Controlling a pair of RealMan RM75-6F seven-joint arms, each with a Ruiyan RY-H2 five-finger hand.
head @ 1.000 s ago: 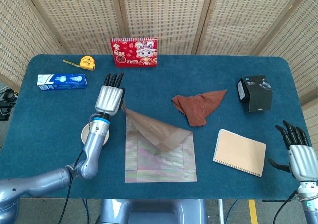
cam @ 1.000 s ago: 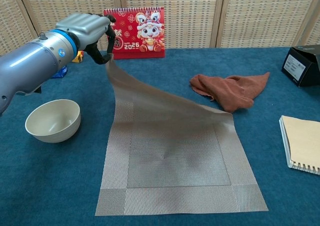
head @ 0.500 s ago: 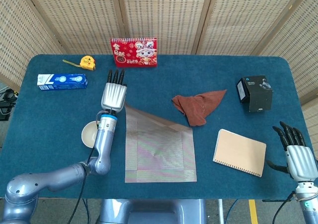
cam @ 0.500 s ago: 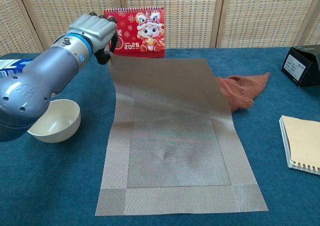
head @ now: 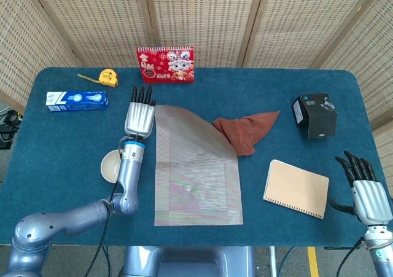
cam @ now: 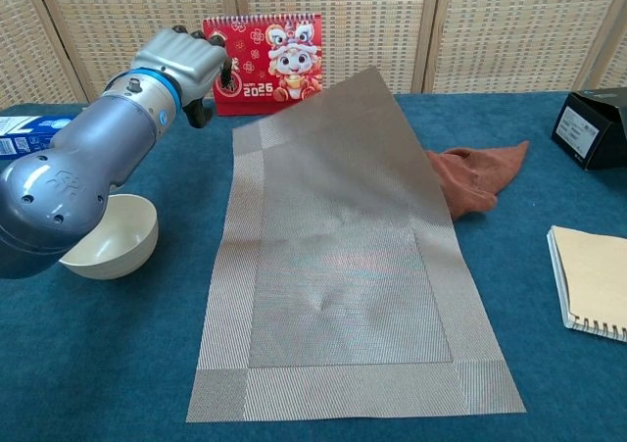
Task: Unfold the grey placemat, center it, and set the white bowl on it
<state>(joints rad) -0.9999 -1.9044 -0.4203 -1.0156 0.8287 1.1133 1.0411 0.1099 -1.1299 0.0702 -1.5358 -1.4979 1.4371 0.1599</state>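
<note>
The grey placemat (head: 196,166) lies unfolded lengthwise in the middle of the table. In the chest view the placemat (cam: 333,266) has its far right part still lifted in the air, covering the edge of the brown cloth (cam: 480,177). My left hand (head: 140,114) hovers just left of the mat's far left corner, fingers extended, with a strip of table between them; the same left hand (cam: 181,65) holds nothing. The white bowl (head: 110,166) sits left of the mat, partly hidden by my left forearm; the bowl (cam: 108,246) is upright. My right hand (head: 368,194) is at the front right, fingers apart, empty.
A brown cloth (head: 252,126) lies right of the mat's far end. A notebook (head: 296,188) and a black box (head: 315,115) are on the right. At the back stand a red calendar (head: 165,64), a tape measure (head: 105,77) and a blue-white box (head: 77,100).
My left hand carried the folded-over half of the mat toward the far side, opening it out, then let go of the corner. The right hand barely moved.
</note>
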